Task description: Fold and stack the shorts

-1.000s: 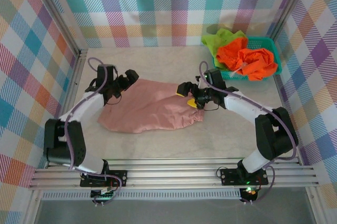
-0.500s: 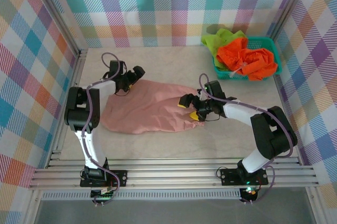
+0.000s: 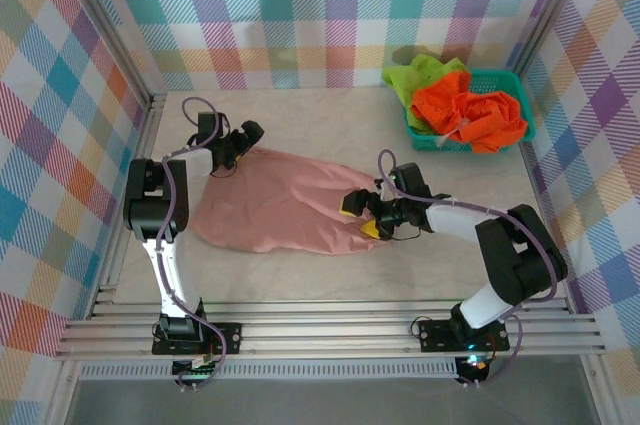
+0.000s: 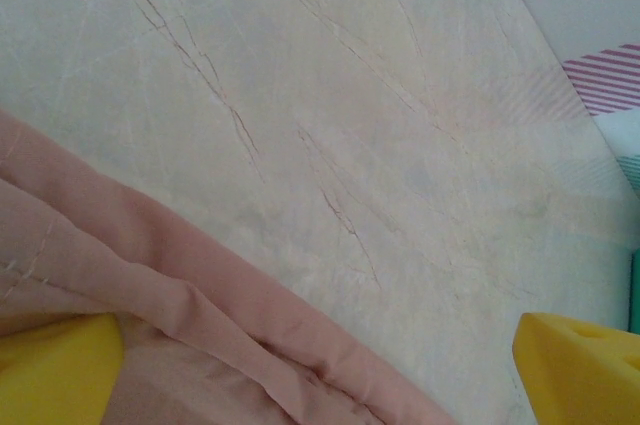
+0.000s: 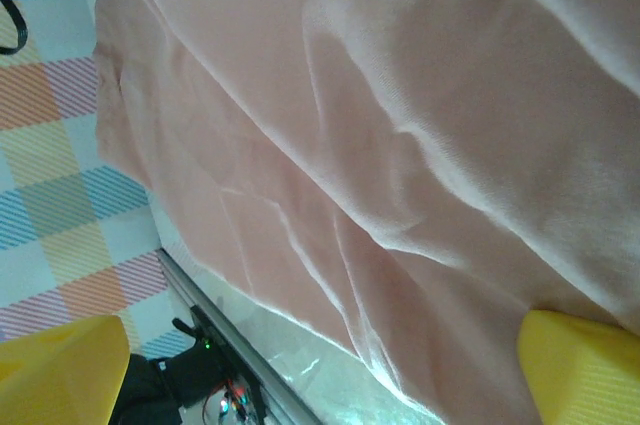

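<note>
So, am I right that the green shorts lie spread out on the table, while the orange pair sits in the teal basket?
Not quite: the top external view shows the pink shorts spread out on the table, not the green ones. The orange pair does sit in the teal basket.

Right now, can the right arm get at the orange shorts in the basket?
Probably yes: its end effector stands open, the orange shorts lie uppermost in the basket, with bare table between.
</note>
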